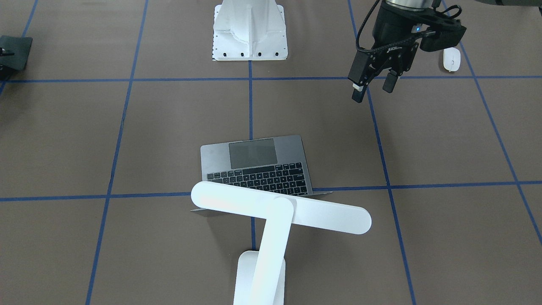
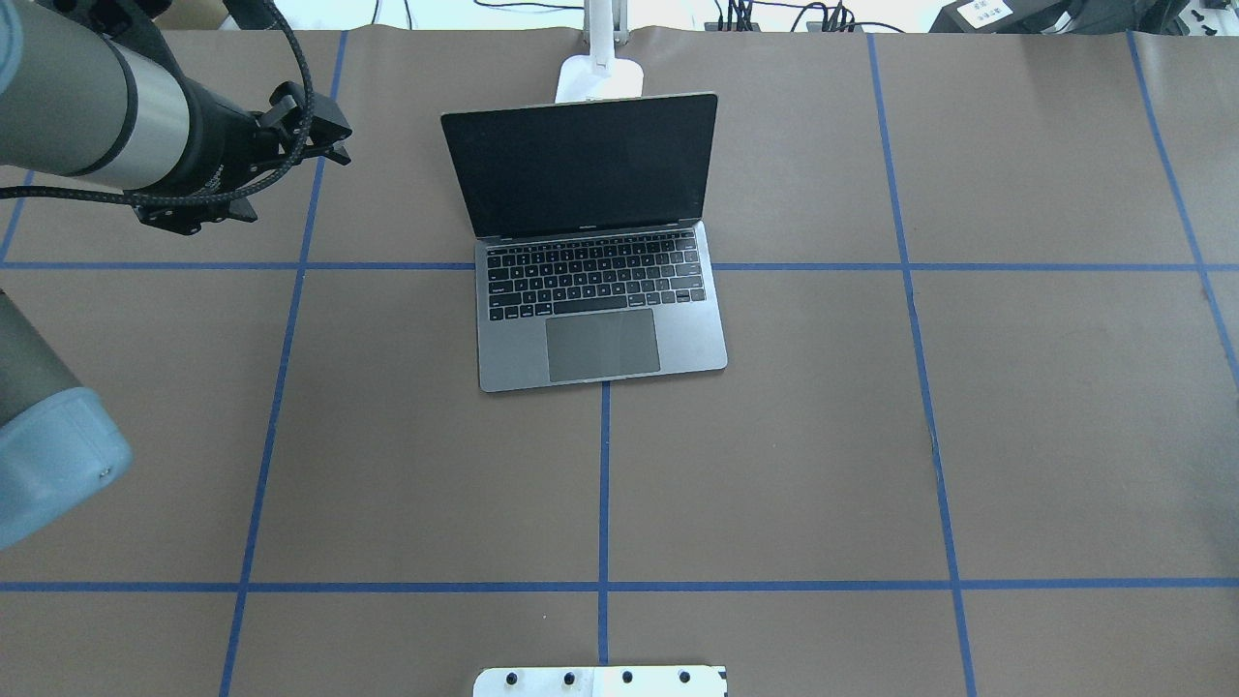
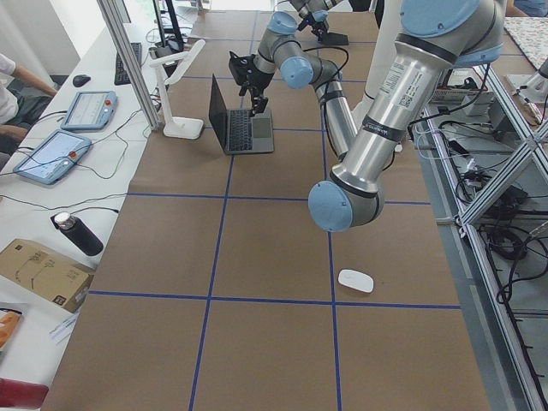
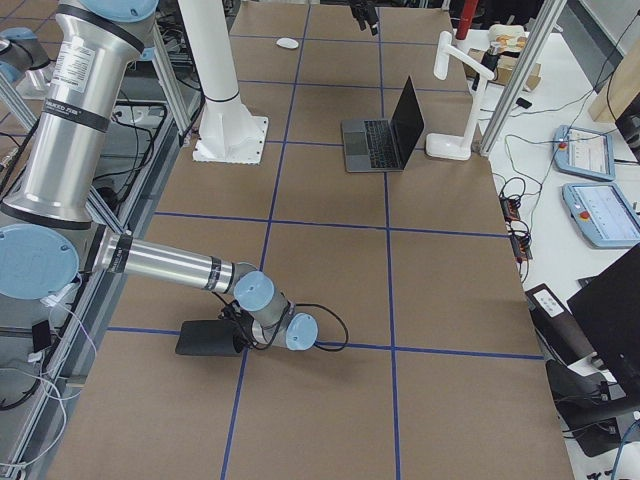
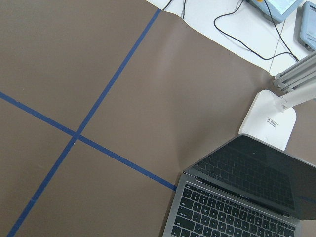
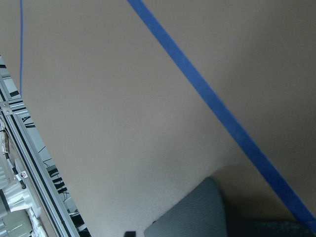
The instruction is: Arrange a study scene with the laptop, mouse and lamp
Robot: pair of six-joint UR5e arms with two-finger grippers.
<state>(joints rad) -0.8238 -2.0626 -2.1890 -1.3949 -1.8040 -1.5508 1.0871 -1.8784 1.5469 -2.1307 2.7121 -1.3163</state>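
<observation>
The laptop [image 2: 600, 290] stands open at the table's middle, its screen dark; it also shows in the front view [image 1: 258, 167]. The lamp [image 1: 279, 207] stands behind it, its bar head over the lid and its base [image 2: 600, 77] at the far edge. The mouse [image 1: 451, 59] lies on the robot's left side, near the robot's edge of the table. My left gripper [image 1: 373, 93] hangs open and empty above the table, between mouse and laptop. My right gripper [image 4: 240, 335] is low at a flat black mousepad [image 4: 205, 338]; I cannot tell whether it is open or shut.
The white finned pedestal [image 1: 250, 29] is bolted at the robot's edge, middle. Blue tape lines [image 2: 605, 484] grid the brown table. Tablets, cables and a bottle [image 3: 77, 231] lie on the white bench beyond the far edge.
</observation>
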